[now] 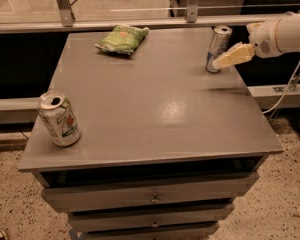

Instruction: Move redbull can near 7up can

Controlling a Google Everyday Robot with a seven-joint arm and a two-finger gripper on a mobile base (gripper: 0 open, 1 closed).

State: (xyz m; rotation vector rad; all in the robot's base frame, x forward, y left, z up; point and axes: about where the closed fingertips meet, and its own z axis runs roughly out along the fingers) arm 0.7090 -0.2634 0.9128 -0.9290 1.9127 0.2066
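The redbull can (218,46), slim and silver with blue panels, stands upright at the table's far right. The 7up can (59,119), stout and white with green markings, stands at the near left corner. My gripper (221,62) reaches in from the right on a white arm. Its cream fingers (236,55) are in front of the redbull can's right side, still short of it. The two cans stand far apart, across the table's diagonal.
A green snack bag (122,38) lies at the table's far edge, left of centre. The grey table (155,109) has drawers below its front edge. A metal rail runs behind the table. A cable hangs at the right.
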